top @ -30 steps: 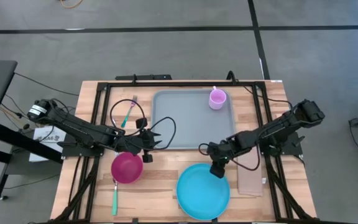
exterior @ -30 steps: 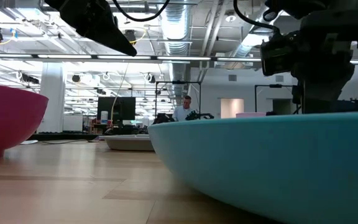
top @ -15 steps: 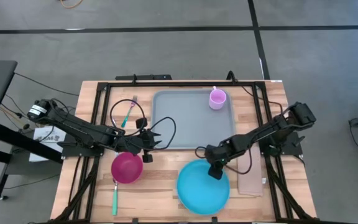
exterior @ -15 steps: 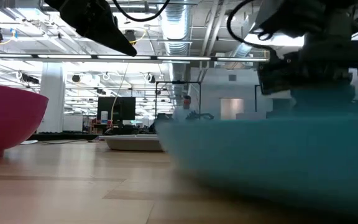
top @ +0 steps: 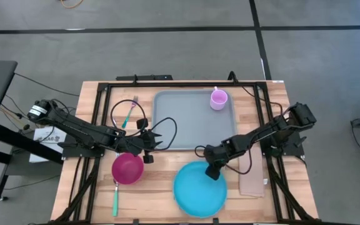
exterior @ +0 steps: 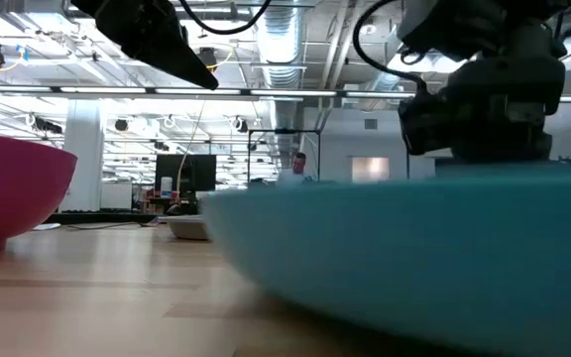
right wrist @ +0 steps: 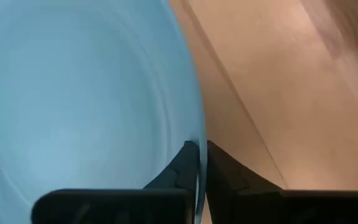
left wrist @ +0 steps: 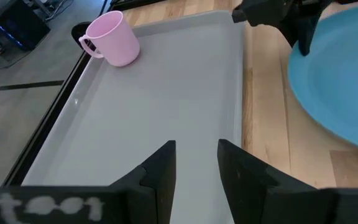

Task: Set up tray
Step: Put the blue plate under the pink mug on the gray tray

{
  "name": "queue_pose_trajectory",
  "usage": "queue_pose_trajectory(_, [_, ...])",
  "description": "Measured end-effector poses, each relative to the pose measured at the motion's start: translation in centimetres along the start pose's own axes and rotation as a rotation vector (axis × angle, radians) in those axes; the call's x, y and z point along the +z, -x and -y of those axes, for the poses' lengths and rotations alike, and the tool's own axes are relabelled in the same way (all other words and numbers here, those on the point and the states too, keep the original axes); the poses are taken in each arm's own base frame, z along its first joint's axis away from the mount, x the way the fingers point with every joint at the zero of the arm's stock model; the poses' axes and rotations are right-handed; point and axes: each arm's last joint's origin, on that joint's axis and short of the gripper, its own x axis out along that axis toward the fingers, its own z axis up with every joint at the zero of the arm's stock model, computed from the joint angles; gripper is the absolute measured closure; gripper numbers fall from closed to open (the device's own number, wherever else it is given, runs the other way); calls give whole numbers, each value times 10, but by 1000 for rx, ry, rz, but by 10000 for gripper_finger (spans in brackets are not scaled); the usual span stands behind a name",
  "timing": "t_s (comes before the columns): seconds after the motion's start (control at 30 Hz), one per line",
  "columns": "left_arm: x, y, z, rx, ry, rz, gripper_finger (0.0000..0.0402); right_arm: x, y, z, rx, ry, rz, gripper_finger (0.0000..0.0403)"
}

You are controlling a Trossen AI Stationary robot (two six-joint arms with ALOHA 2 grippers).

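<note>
The pale grey-blue tray [top: 186, 122] lies flat at the table's far middle, with a pink cup [top: 218, 99] standing in its far right corner. A round bright-blue plate [top: 195, 194] sits near the table's front edge. My right gripper [top: 212, 170] is shut on the plate's far rim. My left gripper [top: 159, 141] hovers open over the tray's near left part [left wrist: 166, 118], touching nothing; in the low view it hangs high above the table [exterior: 171, 45]. My right gripper [right wrist: 199, 149] pinches the plate's far rim [right wrist: 197, 121], one finger on the inner side and one on the outer. The fingers slant down from the table's far right. The plate [exterior: 414, 248] stays about level and low; whether it rests on the wood I cannot tell.
A magenta bowl [top: 127, 167] stands left of the plate, just under the left arm. A green spoon [top: 115, 199] lies near the front left, a green fork [top: 128, 115] left of the tray. A tan napkin [top: 251, 181] lies right of the plate. Black frame rails border the table.
My right gripper has moved down and shut on the plate's rim. The plate has travelled a short way to the left and now lies farther from the napkin. The left arm has kept still.
</note>
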Motion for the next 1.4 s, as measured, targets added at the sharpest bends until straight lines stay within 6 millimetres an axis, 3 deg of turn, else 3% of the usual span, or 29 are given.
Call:
queue_pose_trajectory(0.2, [0, 0, 0, 0, 0, 0, 292, 12, 3, -15, 79, 74, 102, 399])
queue_pose_trajectory(0.4, [0, 0, 0, 1, 0, 0, 292, 48, 26, -15, -63, 134, 247, 400])
queue_pose_trajectory(0.6, [0, 0, 0, 1, -1, 0, 292, 83, 56, 14, -242, -7, 235, 401])
queue_pose_trajectory(0.83, [0, 0, 0, 1, 4, -1, 292, 109, 85, 50, -376, -80, 209, 401])
queue_pose_trajectory(1.27, [0, 0, 1, -45, 9, -6, 292, 122, 106, 109, -491, -204, 190, 401])
queue_pose_trajectory(1.4, [0, 0, 1, -45, 9, -6, 292, 123, 108, 115, -392, -201, 154, 402])
